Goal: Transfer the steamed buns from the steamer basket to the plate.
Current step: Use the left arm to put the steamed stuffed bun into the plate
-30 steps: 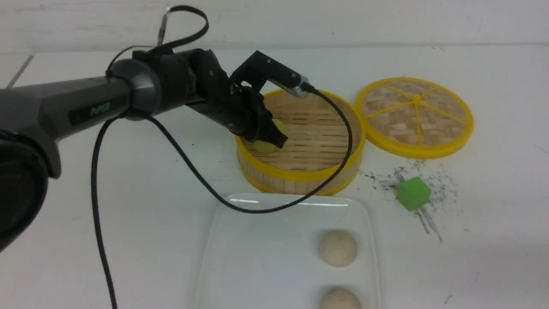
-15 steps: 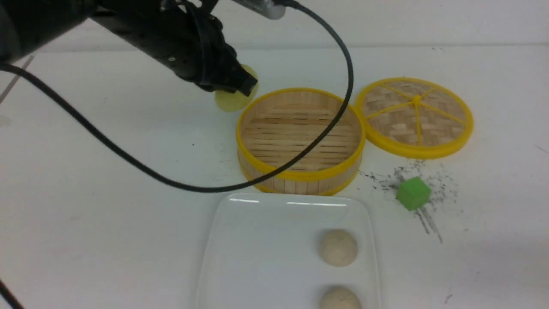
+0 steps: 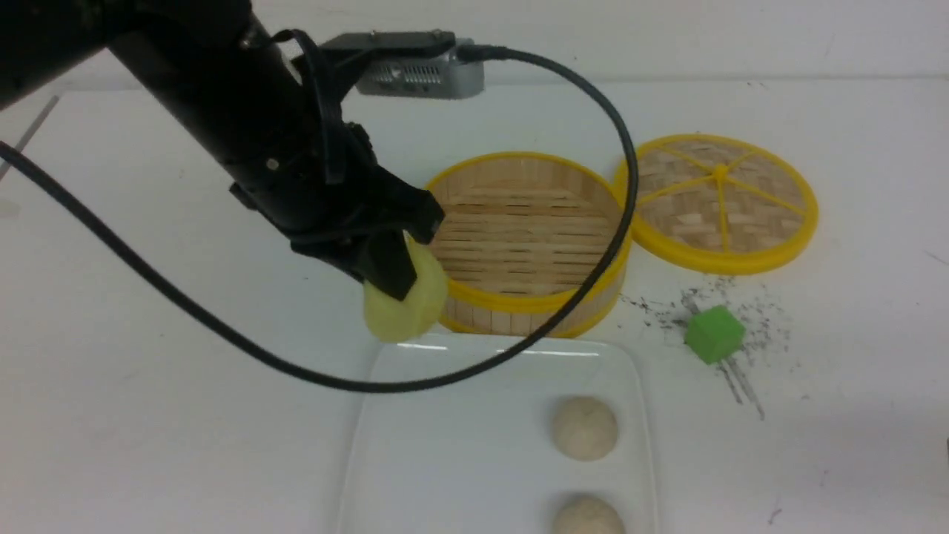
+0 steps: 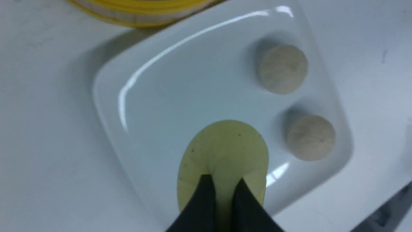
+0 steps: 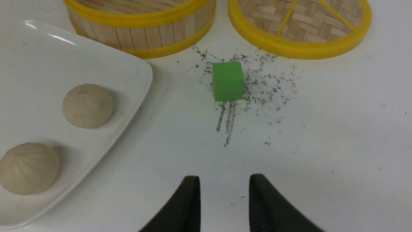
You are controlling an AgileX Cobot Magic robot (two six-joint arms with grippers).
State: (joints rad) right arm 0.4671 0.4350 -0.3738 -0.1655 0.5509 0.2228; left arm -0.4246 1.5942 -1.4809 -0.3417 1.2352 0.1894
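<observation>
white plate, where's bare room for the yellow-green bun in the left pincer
The glossy white rectangular plate is bare across its left and middle, from the edge by the round bamboo steamer basket toward the robot. Its right side is crowded: two beige round buns sit there. The left pincer holds the pale yellow-green bun near that bare part.

Qty: 3 buns total, i.e. 2 beige buns point(image 3: 583, 428) point(image 3: 588, 517) + 1 yellow-green bun point(image 3: 404, 308). 1 steamer basket point(image 3: 519, 300), 1 lid point(image 3: 718, 200), 1 plate point(image 3: 445, 445), 1 green cube point(image 3: 714, 334). 2 grippers: 1 left gripper point(image 4: 223, 187), 1 right gripper point(image 5: 224, 183). 1 black cable point(image 3: 371, 386). Dark streaks point(image 5: 227, 120): approx. 3, though blur makes that count shaky; specks too many to count.
</observation>
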